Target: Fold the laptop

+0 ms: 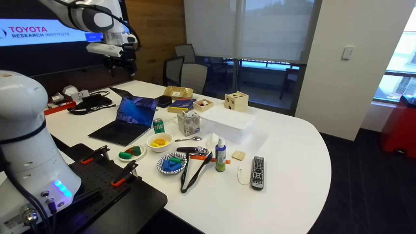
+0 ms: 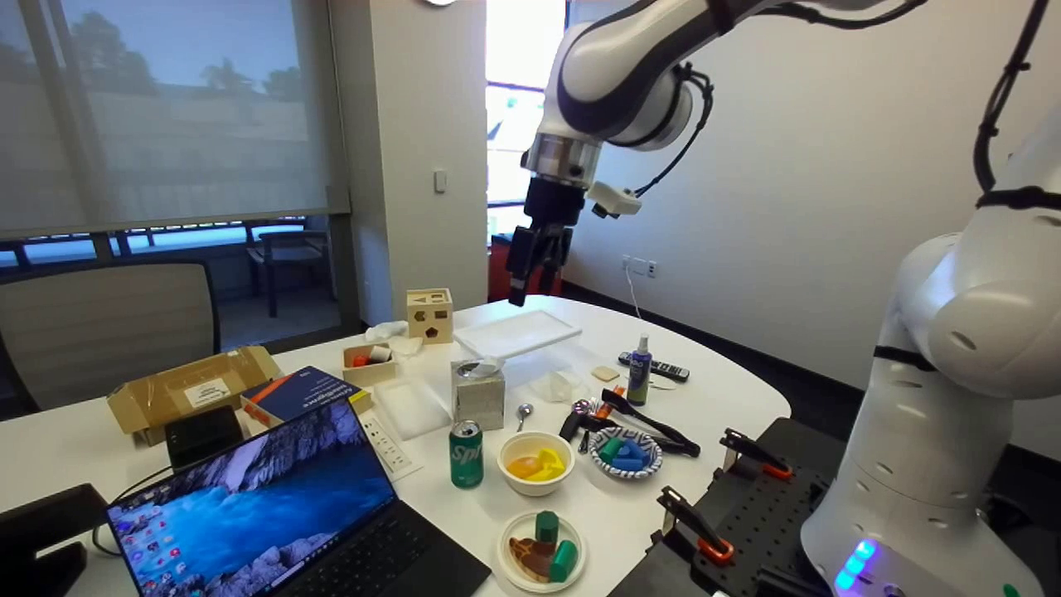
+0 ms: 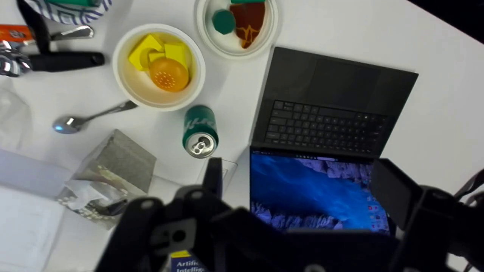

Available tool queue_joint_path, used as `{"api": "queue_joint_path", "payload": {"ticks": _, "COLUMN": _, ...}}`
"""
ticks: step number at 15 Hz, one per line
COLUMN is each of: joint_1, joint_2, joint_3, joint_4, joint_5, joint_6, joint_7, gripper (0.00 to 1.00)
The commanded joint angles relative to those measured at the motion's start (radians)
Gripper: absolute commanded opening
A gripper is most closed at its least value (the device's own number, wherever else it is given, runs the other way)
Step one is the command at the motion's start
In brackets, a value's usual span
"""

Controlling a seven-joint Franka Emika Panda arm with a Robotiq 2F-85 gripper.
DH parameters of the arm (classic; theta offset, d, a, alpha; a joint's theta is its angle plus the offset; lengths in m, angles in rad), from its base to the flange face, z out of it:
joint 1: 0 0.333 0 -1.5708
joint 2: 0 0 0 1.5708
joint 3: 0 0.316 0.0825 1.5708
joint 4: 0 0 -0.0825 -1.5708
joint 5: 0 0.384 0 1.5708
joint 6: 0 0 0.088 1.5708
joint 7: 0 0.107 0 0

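- Wrist view: my gripper (image 3: 297, 168) stands wide, holding nothing, the open laptop (image 3: 321, 126) visible beyond it.
- In both exterior views the laptop rests on the table (image 1: 286, 162), lid (image 1: 138, 110) raised, with the gripper well apart from it.
- If I come down in front of the screen (image 3: 306, 189), I'd probably shove the lid backward rather than close it.
- Pushing too near the hinge (image 3: 315, 152) could slide the whole laptop.
- Any sideways drift while low might tip the green can (image 3: 200, 126) just beside it.

Free tabletop (image 3: 435, 132) beside laptop (image 3: 327, 130), green can (image 3: 200, 128) on opposite side.
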Motion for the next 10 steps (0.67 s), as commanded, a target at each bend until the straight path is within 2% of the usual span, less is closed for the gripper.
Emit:
{"api": "queue_joint_path", "payload": {"ticks": 1, "joint_1": 0.049, "joint_2": 0.264, "joint_3": 0.008, "joint_4": 0.125, "joint_5": 0.079, "joint_6": 0.140, "joint_7": -0.138, "gripper": 1.00}}
{"api": "queue_joint_path", "payload": {"ticks": 3, "joint_1": 0.053, "joint_2": 0.402, "joint_3": 0.038, "joint_4": 0.207, "joint_5": 0.119, "joint_6": 0.198, "joint_7": -0.227, "gripper": 1.00}}
{"api": "queue_joint_path", "payload": {"ticks": 5, "joint_1": 0.032, "joint_2": 0.539, "joint_3": 0.093, "joint_4": 0.308, "joint_5": 0.101, "joint_6": 0.250, "joint_7": -0.276, "gripper": 1.00}}
{"api": "queue_joint_path", "payload": {"ticks": 7, "joint_1": 0.019, "joint_2": 0.670, "joint_3": 0.136, "joint_4": 0.417, "joint_5": 0.005, "joint_6": 0.294, "joint_7": -0.263, "gripper": 1.00}}
{"api": "queue_joint_path", "payload": {"ticks": 10, "joint_1": 0.042, "joint_2": 0.855, "joint_3": 0.144, "joint_4": 0.606, "joint_5": -0.186, "joint_6": 0.317, "joint_7": -0.199, "gripper": 1.00}}
